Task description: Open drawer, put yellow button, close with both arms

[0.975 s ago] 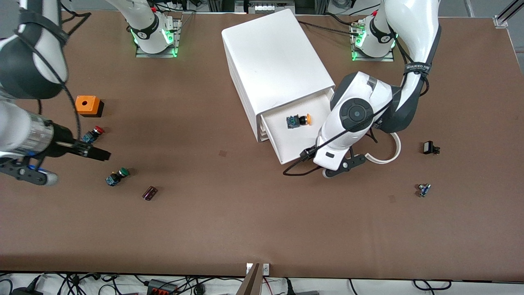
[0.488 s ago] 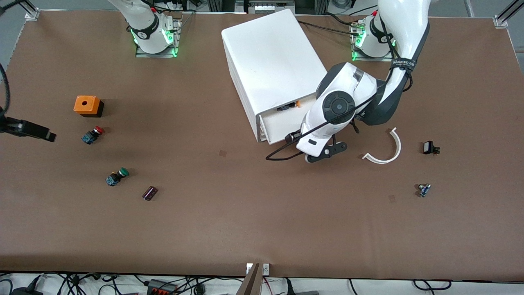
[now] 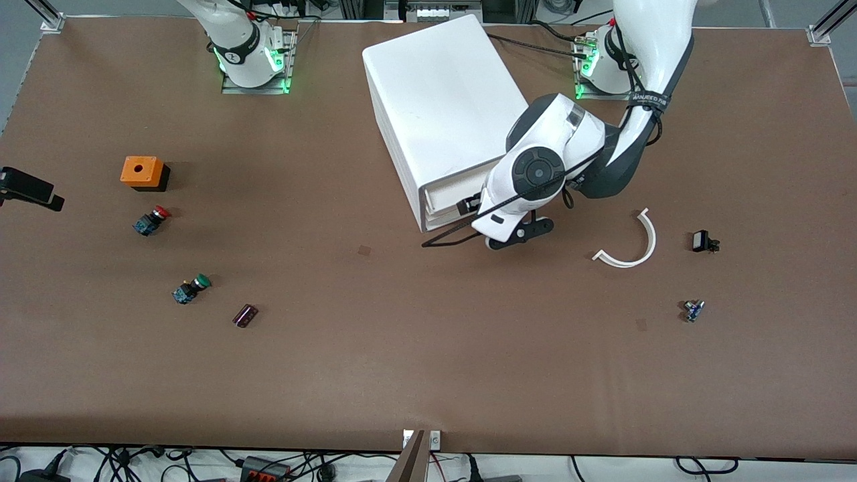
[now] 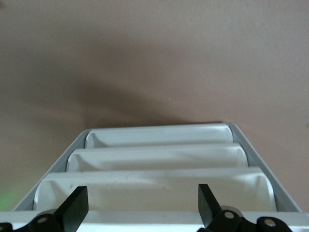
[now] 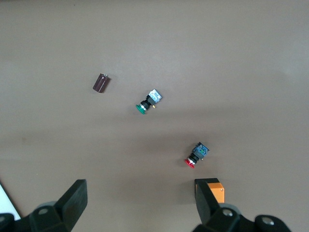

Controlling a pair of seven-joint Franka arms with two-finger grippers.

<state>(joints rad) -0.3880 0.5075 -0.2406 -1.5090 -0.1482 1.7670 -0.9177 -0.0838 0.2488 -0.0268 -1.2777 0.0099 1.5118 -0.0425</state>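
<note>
Since a second ago the drawer (image 3: 450, 189) slid almost shut, hiding the yellow button inside; the left gripper (image 4: 140, 208), fingers spread, should push squarely toward eleven o'clock, while the right gripper (image 5: 140, 203), also spread, waits above the table's right-arm end.

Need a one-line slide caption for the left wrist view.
Open left gripper at the cabinet front, fingers spread across the top drawer, which is nearly shut.

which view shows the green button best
The right wrist view: the green button lies in the open, its green cap, black collar and blue base all distinct, with the right gripper open above the table. The front view shows it smaller, toward the right arm's end. The left wrist view shows only drawer fronts.
</note>
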